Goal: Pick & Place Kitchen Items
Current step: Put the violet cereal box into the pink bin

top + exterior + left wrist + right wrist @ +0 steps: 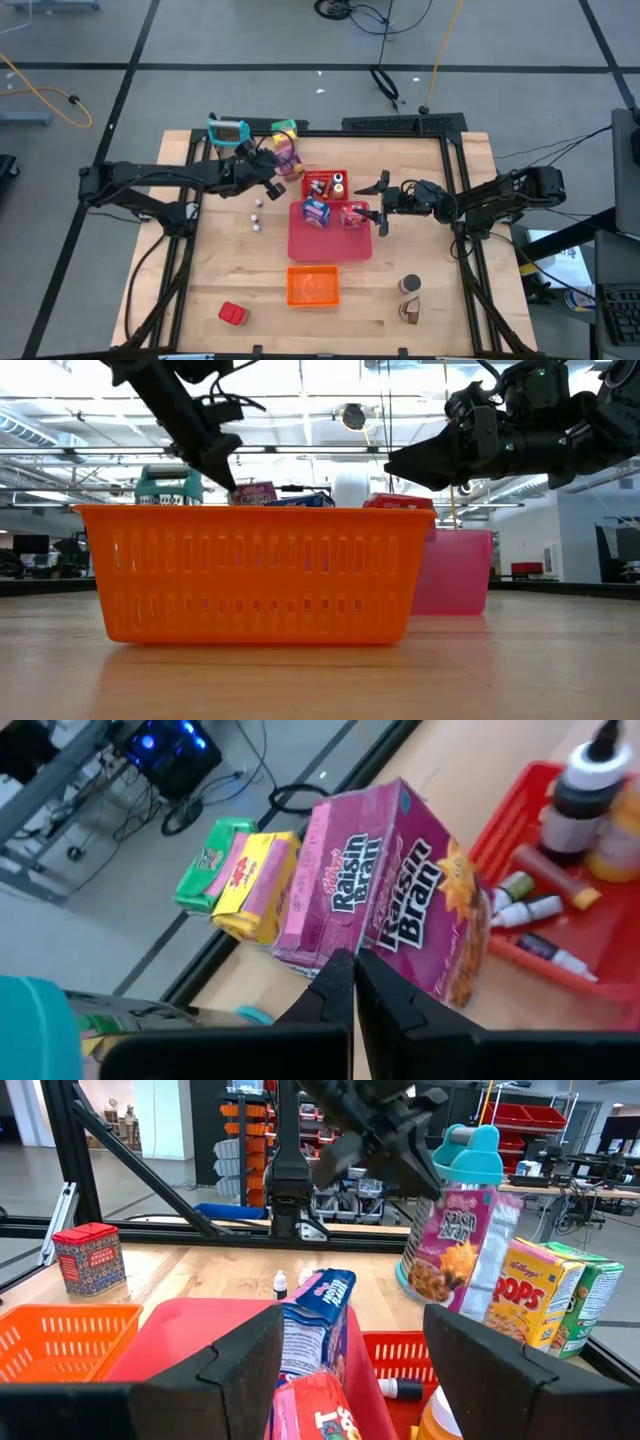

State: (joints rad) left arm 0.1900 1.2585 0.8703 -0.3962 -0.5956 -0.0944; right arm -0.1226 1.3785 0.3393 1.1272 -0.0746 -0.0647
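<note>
My left fingers [352, 982] pinched the purple cardboard Raisin Bran box [385, 885] by one edge, so I judged slow, level carrying wisest, right fingers [350, 1370] spread wide.

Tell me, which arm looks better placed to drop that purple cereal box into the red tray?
Probably the left: its gripper is already shut on the purple Raisin Bran box, lifted beside the red tray. The right gripper hangs open, empty, at the tray's other side.

two boxes [330, 213] in tray [300, 243]; basket [313, 287] before tray; grater [228, 131] behind
</note>
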